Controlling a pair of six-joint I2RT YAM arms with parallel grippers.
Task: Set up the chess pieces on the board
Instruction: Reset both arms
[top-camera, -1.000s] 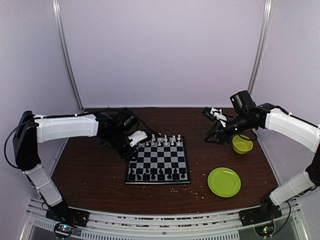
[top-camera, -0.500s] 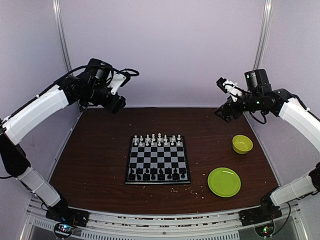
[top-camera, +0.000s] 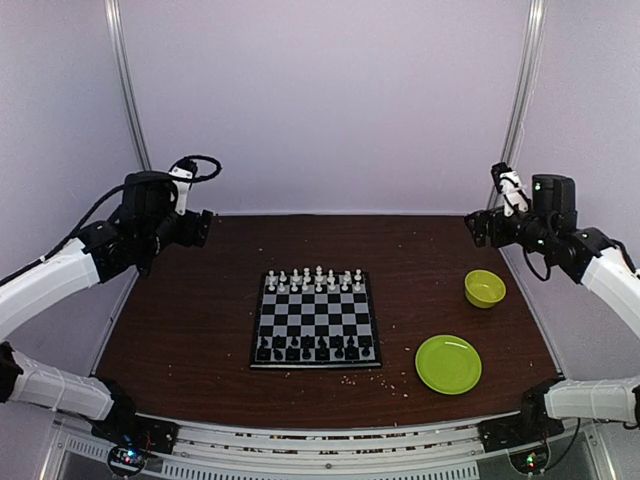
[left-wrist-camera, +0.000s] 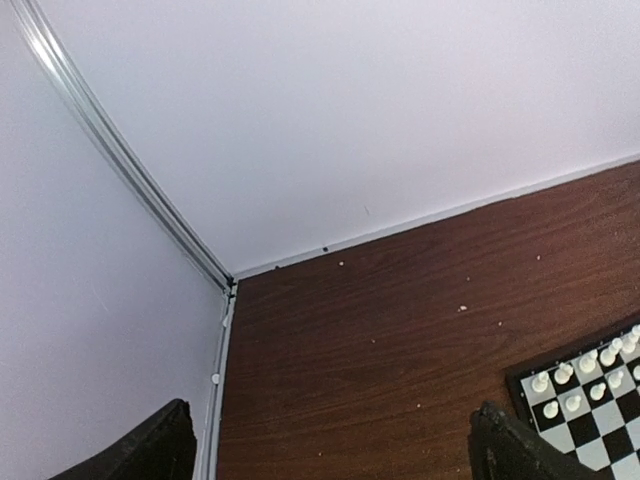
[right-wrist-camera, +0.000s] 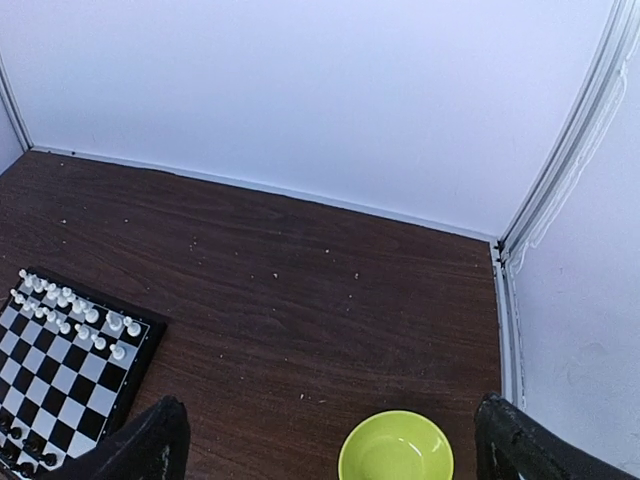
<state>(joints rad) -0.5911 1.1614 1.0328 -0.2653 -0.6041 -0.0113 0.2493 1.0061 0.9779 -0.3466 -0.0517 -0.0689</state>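
Board (top-camera: 317, 322): centre frame, on table (top-camera: 200, 330). Chess pieces (top-camera: 315, 280): white ranks at its upper edge, black at its lower; setup looks complete. Left gripper (top-camera: 196, 228), right gripper (top-camera: 480, 228): raised at left and right edges, fingers spread, empty. Advice: park both well clear of board.

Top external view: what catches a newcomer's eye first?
The board in the middle, white chess pieces along its far edge, black ones along the near. Right of it sit a green plate and green bowl. The left gripper and right gripper hang open near the far corners.
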